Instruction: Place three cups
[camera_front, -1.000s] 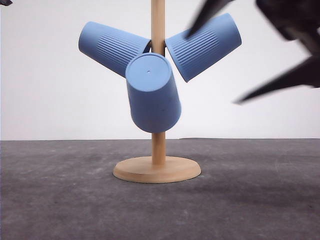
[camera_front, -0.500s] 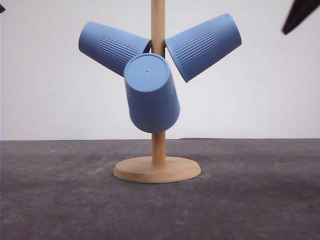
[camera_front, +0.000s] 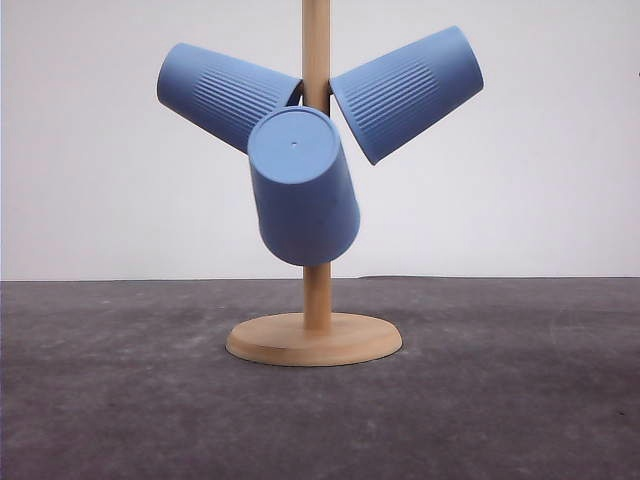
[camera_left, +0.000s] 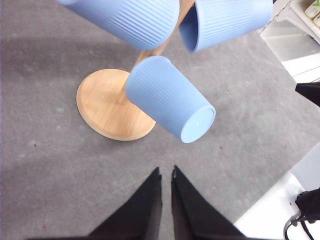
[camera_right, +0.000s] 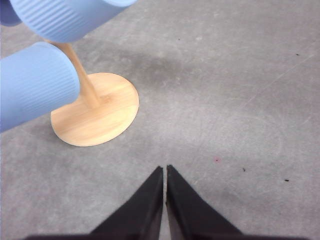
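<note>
Three cups hang on the wooden stand (camera_front: 316, 250), and we judge the placing done: nothing is left in either set of fingers, and we see no further cup lying on the surface (camera_front: 520, 400). The upper-left cup (camera_front: 226, 94) tilts up and away from the post on the robot's left side, the upper-right cup (camera_front: 407, 93) mirrors it on the right, and the front cup (camera_front: 303, 187) hangs lower, between them, with its flat base toward the front camera and its mouth toward the post. The pegs themselves are hidden inside the cups, so we cannot tell how deep each one sits.

Our left gripper (camera_left: 166, 177) hovers above the grey surface off to the left of the round base (camera_left: 107, 107), its fingers closed to a thin slit with nothing between them. Our right gripper (camera_right: 164, 175) is likewise pressed shut and empty, off to the side of the base.

Nothing stands in the way near the stand. What remains, as we judge it, is only to keep both arms clear of the hanging cups.
</note>
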